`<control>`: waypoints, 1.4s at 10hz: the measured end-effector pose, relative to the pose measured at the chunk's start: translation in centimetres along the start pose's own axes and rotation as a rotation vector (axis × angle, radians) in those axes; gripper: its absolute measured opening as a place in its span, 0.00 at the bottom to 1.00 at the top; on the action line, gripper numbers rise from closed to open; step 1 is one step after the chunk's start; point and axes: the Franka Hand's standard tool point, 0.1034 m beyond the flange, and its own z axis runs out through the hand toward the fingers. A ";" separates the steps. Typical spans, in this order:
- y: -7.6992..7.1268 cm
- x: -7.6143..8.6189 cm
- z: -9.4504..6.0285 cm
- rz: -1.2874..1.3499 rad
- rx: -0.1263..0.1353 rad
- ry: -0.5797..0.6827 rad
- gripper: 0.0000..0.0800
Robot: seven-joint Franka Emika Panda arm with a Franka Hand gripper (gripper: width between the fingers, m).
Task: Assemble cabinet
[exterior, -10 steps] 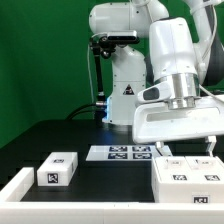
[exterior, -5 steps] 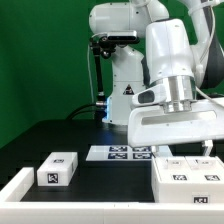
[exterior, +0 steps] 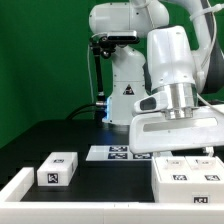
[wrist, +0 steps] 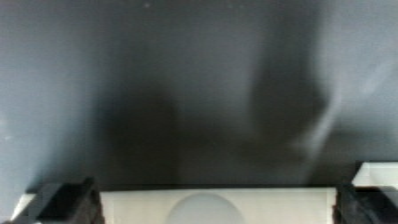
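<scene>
Little of the assembly is looking done: one cabinet (exterior: 186, 180) is sitting on the counter (exterior: 90, 135) at the exterior view's right, and one small tagged block (exterior: 57, 170) is lying loose, well apart from it. One marker board (exterior: 125, 152) is lying between them, and one gripper (wrist: 217, 195) is lowered behind the cabinet, jaws wide, apparently clamping nothing

cabinet (exterior: 185, 186): white, marked with black-and-white square tags | small block (exterior: 57, 170): white, tagged in black-and-white | table (exterior: 50, 135): seen black | backdrop (exterior: 40, 60): seen green
</scene>
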 end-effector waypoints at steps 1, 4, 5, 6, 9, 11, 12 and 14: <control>0.0 0.0 0.0 0.000 0.000 0.000 0.68; 0.4 -0.1 0.0 0.008 -0.006 -0.002 0.29; 0.4 -0.1 0.0 0.007 -0.006 -0.002 0.26; 0.4 -0.1 0.0 0.007 -0.006 -0.002 0.26; 0.4 -0.1 0.0 0.007 -0.006 -0.002 0.26; 0.4 -0.1 0.0 0.007 -0.006 -0.002 0.26; 0.4 -0.1 0.0 0.007 -0.005 -0.005 0.26; 0.3 1.1 -2.4 0.015 0.012 -0.082 0.26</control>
